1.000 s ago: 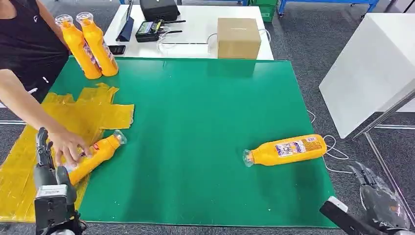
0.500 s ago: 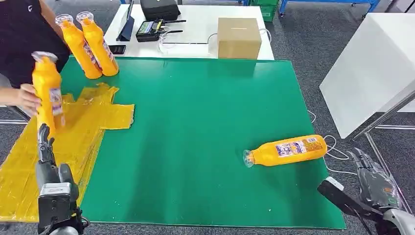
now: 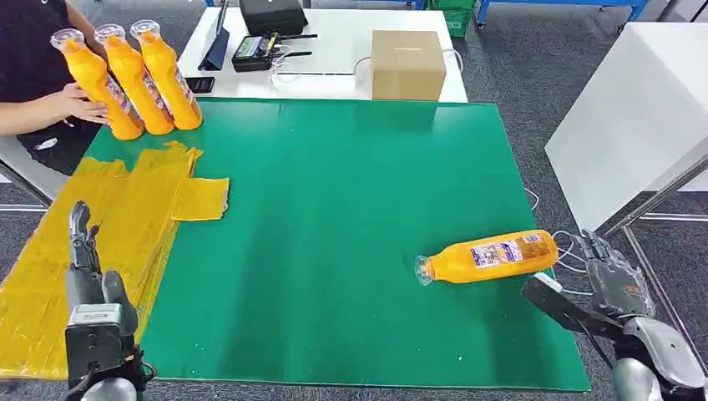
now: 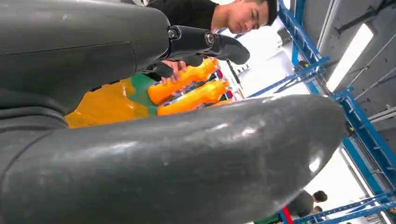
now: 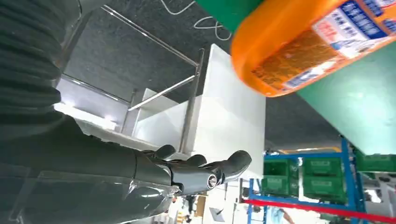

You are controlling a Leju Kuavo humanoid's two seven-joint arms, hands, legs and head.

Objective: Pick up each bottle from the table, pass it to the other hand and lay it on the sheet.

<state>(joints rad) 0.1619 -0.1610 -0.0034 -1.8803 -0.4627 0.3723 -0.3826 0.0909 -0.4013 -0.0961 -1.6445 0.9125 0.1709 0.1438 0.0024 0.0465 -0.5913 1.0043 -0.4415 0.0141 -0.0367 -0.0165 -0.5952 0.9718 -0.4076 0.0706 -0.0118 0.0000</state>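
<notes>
Fingers of the right hand are spread and empty just beside the base of the orange plastic bottle lying on the green table mat, so it should reach around the labelled middle before lifting.

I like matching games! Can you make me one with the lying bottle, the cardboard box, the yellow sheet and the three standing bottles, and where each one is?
Things:
1. lying bottle
2. cardboard box
3. yellow sheet
4. three standing bottles

Places:
A. white table behind the mat
B. far left corner, a person's hand touching one
C. left edge of the green mat
D. near the robot's right hand

Pairs: 1-D, 2-A, 3-C, 4-B
</notes>
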